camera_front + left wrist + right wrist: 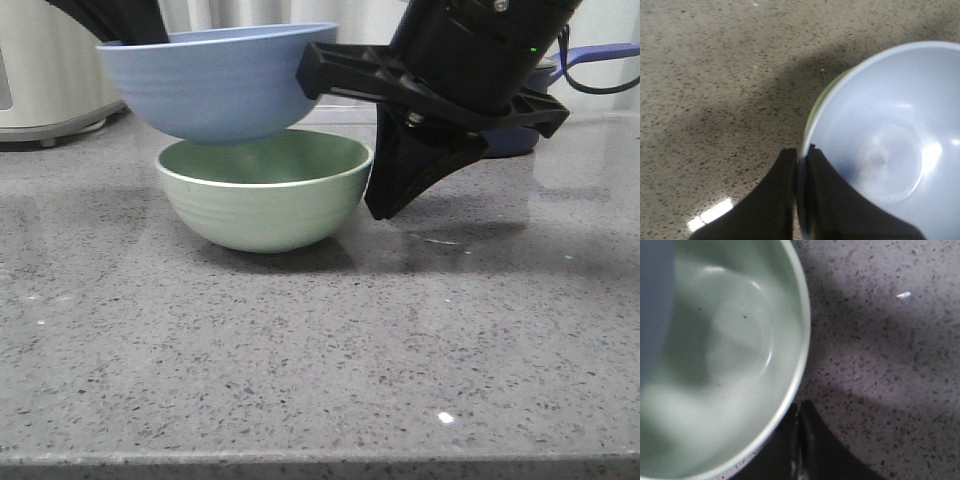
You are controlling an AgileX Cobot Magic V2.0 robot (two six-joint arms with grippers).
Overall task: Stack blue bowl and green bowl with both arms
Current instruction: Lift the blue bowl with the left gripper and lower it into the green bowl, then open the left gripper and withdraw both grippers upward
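Nearest you, the green bowl (264,192) is resting upright on the tabletop (320,370). Just beside its rim, the right gripper (385,208) is hanging with jaws pressed together, empty. Directly above the green bowl, nearly seated, the blue bowl (215,80) is hanging; the left gripper (801,165) is pinching its rim, so you are lowering straight down.

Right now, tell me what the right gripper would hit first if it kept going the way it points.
Most likely the grey speckled countertop: the right gripper points down, beside the pale mint-green smooth bowl, its tip close to the rim. Depth is unclear.
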